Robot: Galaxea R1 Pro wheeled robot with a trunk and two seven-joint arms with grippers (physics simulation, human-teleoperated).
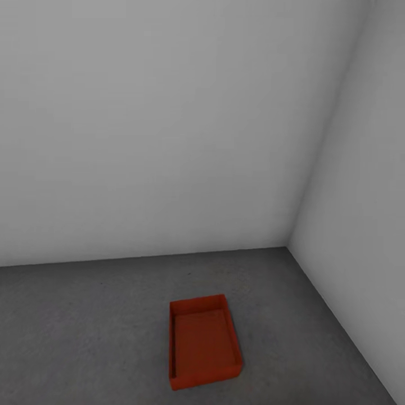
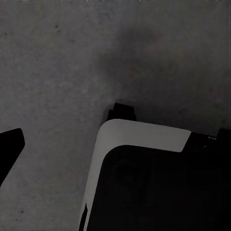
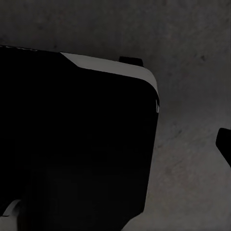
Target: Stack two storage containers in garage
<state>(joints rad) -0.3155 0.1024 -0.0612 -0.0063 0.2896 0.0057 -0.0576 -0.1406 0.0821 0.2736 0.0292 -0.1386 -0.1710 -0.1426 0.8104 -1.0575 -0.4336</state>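
Here one storage container [image 1: 203, 343] sat open-side up on the garage floor [image 1: 84, 332], near the corner where two pale walls [image 1: 169, 124] met, long axis running toward the back wall; fingers' state could not be told; neither arm judged nearer

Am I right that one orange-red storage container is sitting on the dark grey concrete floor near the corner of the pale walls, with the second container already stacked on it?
Not quite. The head view shows a single storage container on the concrete floor near the corner of the pale walls, and it is empty: nothing is stacked on it yet.
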